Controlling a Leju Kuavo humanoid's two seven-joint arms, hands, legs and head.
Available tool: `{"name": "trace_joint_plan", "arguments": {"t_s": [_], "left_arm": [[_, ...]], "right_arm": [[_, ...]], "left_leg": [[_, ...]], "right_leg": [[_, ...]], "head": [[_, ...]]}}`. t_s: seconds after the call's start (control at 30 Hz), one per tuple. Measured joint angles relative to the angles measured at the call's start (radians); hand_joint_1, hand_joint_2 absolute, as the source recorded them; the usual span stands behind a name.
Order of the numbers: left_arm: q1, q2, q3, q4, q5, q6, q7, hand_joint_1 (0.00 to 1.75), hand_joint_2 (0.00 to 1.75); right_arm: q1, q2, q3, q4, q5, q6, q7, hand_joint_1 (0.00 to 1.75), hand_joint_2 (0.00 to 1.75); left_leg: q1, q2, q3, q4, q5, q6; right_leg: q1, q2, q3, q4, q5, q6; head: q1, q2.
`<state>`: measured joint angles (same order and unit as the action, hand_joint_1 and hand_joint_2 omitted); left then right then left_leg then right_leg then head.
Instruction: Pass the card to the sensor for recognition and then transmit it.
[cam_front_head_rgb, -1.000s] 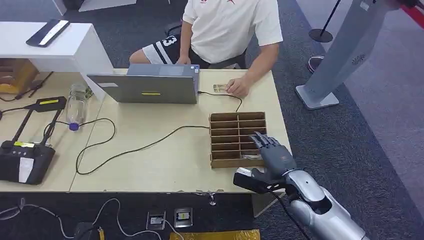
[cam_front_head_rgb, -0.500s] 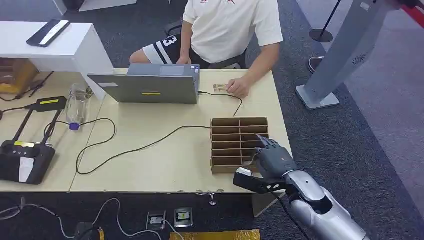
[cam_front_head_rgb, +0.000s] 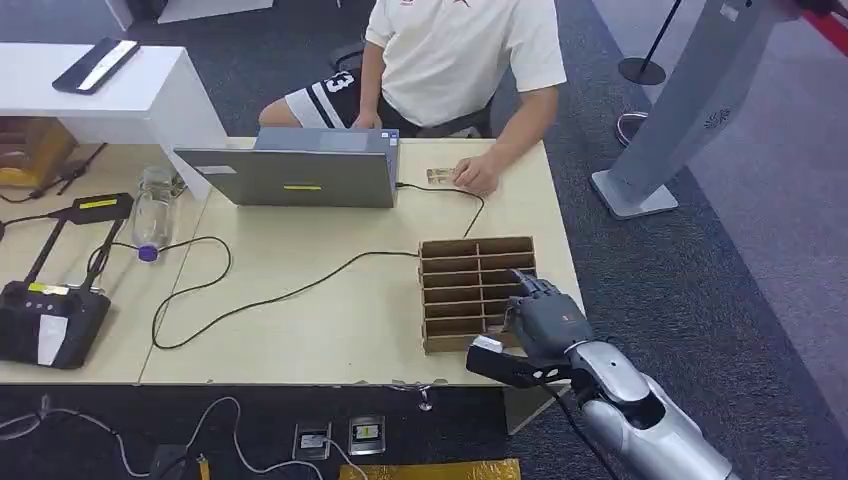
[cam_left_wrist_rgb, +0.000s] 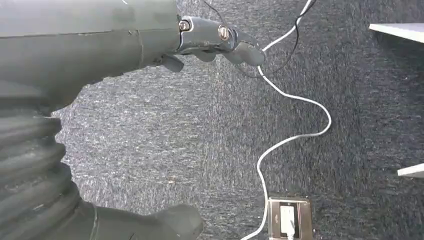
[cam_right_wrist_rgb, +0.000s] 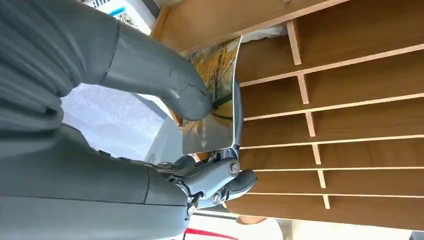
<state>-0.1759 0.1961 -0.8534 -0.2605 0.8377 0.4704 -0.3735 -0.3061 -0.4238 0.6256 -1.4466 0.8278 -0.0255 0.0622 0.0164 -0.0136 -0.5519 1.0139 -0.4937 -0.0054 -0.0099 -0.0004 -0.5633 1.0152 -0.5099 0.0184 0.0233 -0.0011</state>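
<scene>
Left hand (cam_left_wrist_rgb: 100, 60) hangs by the robot's side over dark carpet and a white cable (cam_left_wrist_rgb: 295, 135); its fingers look open with nothing in them, so you can leave it out of this. Moving right: your right hand (cam_front_head_rgb: 545, 318) has kept still over the last second, fingers at the near end of the wooden slotted rack (cam_front_head_rgb: 465, 275). In the right wrist view the thumb presses a card (cam_right_wrist_rgb: 215, 100) against the darker fingers, so the card is pinched, part lifted, its far edge still at the end slot of the rack. Judging from that, the pick is made and the pass to the sensor is not yet begun. Card is thin, glossy, printed in yellows, flat and stiff-looking; rack is plain brown board with thin dividers; table (cam_front_head_rgb: 330, 310) is smooth pale wood.
</scene>
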Motion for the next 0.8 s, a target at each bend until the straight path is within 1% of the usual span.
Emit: {"name": "trace_joint_plan", "arguments": {"t_s": [0.13, 0.2, 0.37, 0.43, 0.53, 0.67, 0.8], "left_arm": [[-0.001, 0.000, -0.001, 0.000, -0.002, 0.000, 0.000, 0.00, 1.75], [-0.004, 0.000, -0.001, 0.000, -0.006, 0.000, 0.000, 0.00, 1.75], [-0.010, 0.000, -0.007, 0.000, -0.015, 0.001, 0.000, 0.00, 1.75], [-0.014, 0.000, -0.010, 0.000, -0.021, 0.003, 0.000, 0.00, 1.75], [-0.022, 0.000, -0.016, 0.000, -0.031, 0.009, -0.003, 0.00, 1.75], [-0.033, -0.002, -0.018, 0.000, -0.035, 0.014, -0.003, 0.00, 1.75], [-0.041, -0.004, -0.019, 0.000, -0.039, 0.018, -0.004, 0.00, 1.75]], "right_arm": [[-0.005, 0.000, 0.000, 0.000, 0.008, -0.016, -0.011, 1.75, 1.75], [-0.015, 0.001, -0.005, 0.000, 0.016, -0.036, -0.026, 1.75, 1.75], [-0.069, 0.002, -0.037, 0.000, 0.040, -0.075, -0.075, 1.75, 1.75], [-0.100, 0.002, -0.057, 0.000, 0.050, -0.101, -0.100, 1.75, 1.75], [-0.175, 0.002, -0.107, 0.003, 0.064, -0.164, -0.138, 1.75, 1.75], [-0.281, 0.000, -0.166, 0.023, 0.069, -0.174, -0.192, 1.75, 1.75], [-0.381, 0.000, -0.213, 0.064, 0.078, -0.189, -0.221, 1.75, 1.75]], "left_leg": [[0.000, 0.000, 0.000, 0.000, 0.000, 0.000], [0.000, 0.000, 0.000, 0.000, 0.000, 0.000], [0.000, 0.000, 0.000, 0.000, 0.000, 0.000], [0.000, 0.000, 0.000, 0.000, 0.001, 0.000], [0.000, 0.000, 0.000, 0.000, 0.001, 0.000], [0.000, 0.000, 0.000, 0.000, 0.001, 0.000], [0.000, 0.000, 0.000, 0.000, 0.001, 0.000]], "right_leg": [[0.000, 0.000, 0.000, 0.000, 0.000, 0.000], [0.000, 0.000, 0.000, 0.000, 0.000, 0.000], [0.000, 0.000, 0.000, 0.000, 0.000, 0.000], [0.000, 0.000, 0.000, 0.000, 0.001, 0.000], [0.000, 0.000, 0.000, 0.000, 0.001, 0.000], [0.000, 0.000, 0.000, 0.000, 0.001, 0.000], [0.000, 0.000, 0.000, 0.000, 0.001, 0.000]], "head": [[0.000, 0.000], [0.000, 0.000], [0.000, 0.000], [0.000, 0.000], [0.000, 0.000], [0.000, 0.000], [0.000, 0.000]]}}
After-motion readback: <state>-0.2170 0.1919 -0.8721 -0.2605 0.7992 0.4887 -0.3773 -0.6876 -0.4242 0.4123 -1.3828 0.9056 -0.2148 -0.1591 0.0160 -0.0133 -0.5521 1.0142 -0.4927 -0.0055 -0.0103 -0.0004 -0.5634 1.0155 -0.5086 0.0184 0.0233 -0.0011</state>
